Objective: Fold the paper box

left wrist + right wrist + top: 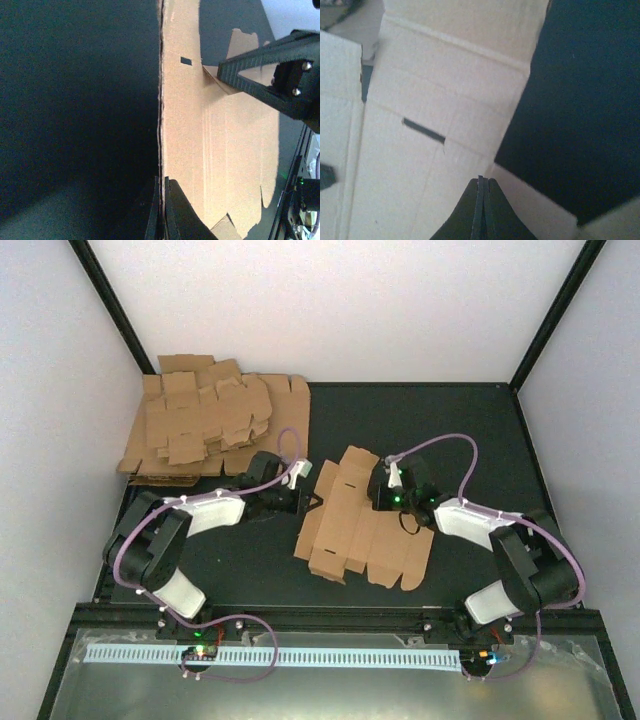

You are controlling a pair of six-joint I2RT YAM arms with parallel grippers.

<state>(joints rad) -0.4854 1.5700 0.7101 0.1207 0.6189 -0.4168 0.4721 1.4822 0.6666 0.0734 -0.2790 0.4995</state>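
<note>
1. Left wrist view: left gripper (161, 179) was pinched shut on the paper box (220, 150) edge, probably so that panel could be levered up along a crease.
2. Meanwhile right gripper (481, 179) was shut on an edge of the sheet too.
3. It was laid mid table (470, 430), between both arms.

paper box (350, 528), brown die-cut sheet (unfolded), lying centrally

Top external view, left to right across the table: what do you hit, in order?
stack of cardboard sheets → left gripper → paper box → right arm
</note>
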